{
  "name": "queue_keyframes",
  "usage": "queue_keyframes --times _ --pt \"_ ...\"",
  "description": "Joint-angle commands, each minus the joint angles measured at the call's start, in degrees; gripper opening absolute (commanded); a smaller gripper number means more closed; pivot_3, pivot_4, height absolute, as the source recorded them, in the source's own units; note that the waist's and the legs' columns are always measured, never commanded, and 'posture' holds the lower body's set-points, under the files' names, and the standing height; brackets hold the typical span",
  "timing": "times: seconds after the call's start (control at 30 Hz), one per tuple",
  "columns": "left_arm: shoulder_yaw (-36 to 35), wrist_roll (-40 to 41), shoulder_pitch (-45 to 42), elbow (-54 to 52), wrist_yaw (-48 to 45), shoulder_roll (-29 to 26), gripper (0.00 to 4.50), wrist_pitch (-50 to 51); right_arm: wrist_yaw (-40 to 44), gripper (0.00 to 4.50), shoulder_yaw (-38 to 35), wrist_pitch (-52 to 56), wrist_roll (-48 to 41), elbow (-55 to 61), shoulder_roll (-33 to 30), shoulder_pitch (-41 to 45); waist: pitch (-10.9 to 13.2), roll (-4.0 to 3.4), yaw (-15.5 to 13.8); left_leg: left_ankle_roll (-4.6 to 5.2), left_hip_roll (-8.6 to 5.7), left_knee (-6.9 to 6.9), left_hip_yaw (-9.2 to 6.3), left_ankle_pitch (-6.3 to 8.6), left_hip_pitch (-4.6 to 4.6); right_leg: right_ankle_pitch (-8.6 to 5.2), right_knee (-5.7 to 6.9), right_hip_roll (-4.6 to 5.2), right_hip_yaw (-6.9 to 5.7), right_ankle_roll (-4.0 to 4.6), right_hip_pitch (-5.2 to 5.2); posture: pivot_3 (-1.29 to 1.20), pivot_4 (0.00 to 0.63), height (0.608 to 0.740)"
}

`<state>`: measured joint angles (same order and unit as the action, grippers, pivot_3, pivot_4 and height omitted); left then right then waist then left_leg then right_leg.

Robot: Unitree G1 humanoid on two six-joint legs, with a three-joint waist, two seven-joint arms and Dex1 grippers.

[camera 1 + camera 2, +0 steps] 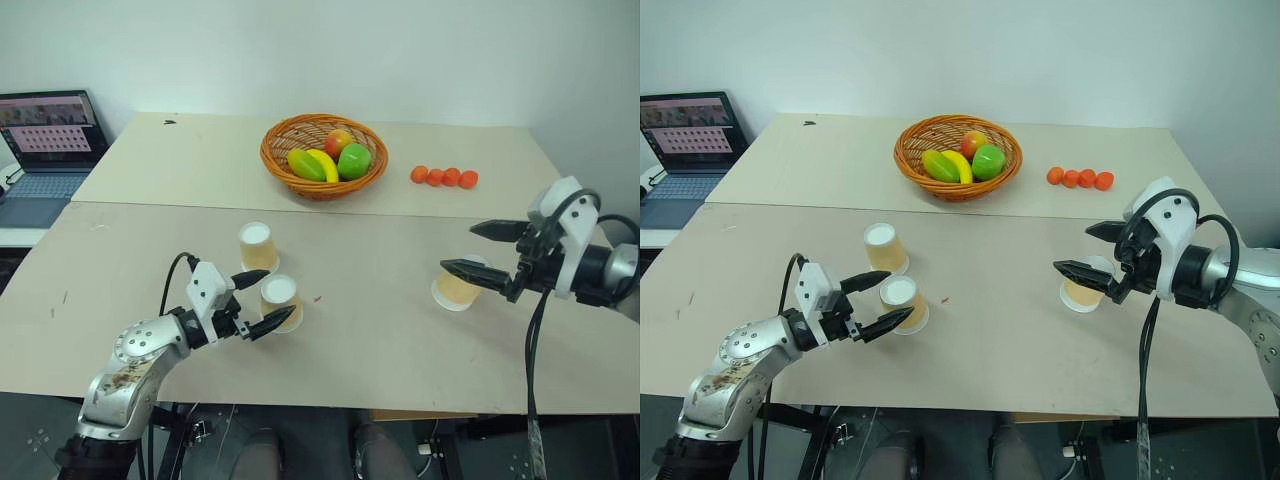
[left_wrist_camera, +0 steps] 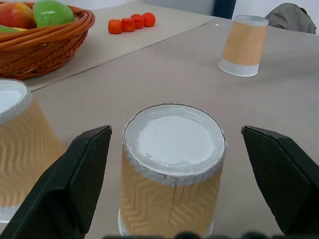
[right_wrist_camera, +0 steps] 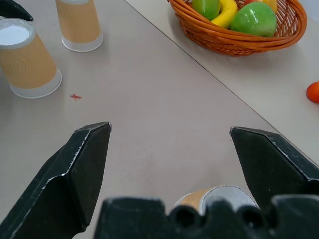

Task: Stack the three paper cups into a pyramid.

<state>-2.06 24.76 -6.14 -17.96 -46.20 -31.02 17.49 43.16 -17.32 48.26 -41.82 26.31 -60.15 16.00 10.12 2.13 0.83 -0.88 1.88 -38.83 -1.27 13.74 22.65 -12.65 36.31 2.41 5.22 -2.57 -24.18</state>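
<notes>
Nearest, left tool (image 1: 268, 300) gapes around an upturned pale-orange paper cup (image 1: 281, 301) untouched, a second cup (image 1: 257, 247) at eleven o'clock, while right tool (image 1: 482, 249) hangs open above the third cup (image 1: 455, 290) on the beige desk (image 1: 380, 340).

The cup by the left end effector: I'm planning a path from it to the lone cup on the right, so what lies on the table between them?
Only a small red mark on bare table, seen in the left eye view.

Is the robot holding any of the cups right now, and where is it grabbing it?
No, nothing is held. The left gripper is open around the near cup, fingers clear of its sides. The right gripper is open above the far-right cup.
</notes>
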Motion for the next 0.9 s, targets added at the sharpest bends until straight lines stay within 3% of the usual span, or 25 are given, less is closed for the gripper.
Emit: queue_keyframes --times 0.03,0.13,0.17,0.47,0.9 --pt "0.14 -0.41 -2.23 1.38 -0.45 0.8 3.48 -2.36 -0.45 4.5 -3.77 0.38 -0.21 1.77 -0.53 -0.42 0.0 0.0 -0.01 0.0 0.0 0.0 -0.01 0.0 0.0 0.0 0.0 0.0 -0.01 0.0 0.01 0.0 0.15 0.734" --pt "1.04 -0.98 -3.28 2.33 -0.99 0.85 2.38 -2.98 -0.77 4.5 -4.77 0.8 -0.31 2.46 -0.49 -1.31 0.0 0.0 0.02 0.0 0.0 -0.01 0.0 0.0 0.0 0.01 -0.01 0.0 0.01 -0.02 0.01 0.0 0.15 0.734" --pt "1.36 -0.91 -3.76 2.57 -1.13 1.03 2.28 -2.95 -0.83 4.5 -5.19 0.94 -0.32 2.7 -0.51 -1.71 0.0 0.0 0.02 0.0 0.0 -0.01 0.0 0.0 0.0 0.01 -0.01 0.0 0.01 -0.02 0.01 0.0 0.15 0.734" --pt "3.42 -0.28 -11.91 4.1 -0.75 2.95 2.28 -0.48 -2.05 4.5 -8.26 2.7 -0.92 5.07 -0.12 -3.8 0.0 0.0 -0.08 0.0 -0.01 -0.01 -0.01 0.0 0.0 0.01 0.0 0.0 0.01 -0.07 0.01 0.0 0.15 0.734" --pt "12.84 -7.84 -28.74 25.75 -5.1 15.04 2.28 -9.22 -8.66 4.5 -16.05 7.36 -4.7 13.61 3.4 -10.02 -0.01 0.02 -0.14 0.01 -0.07 -0.07 -0.07 -0.01 0.17 0.11 -0.1 0.0 -0.02 -0.06 0.02 0.0 0.15 0.734"
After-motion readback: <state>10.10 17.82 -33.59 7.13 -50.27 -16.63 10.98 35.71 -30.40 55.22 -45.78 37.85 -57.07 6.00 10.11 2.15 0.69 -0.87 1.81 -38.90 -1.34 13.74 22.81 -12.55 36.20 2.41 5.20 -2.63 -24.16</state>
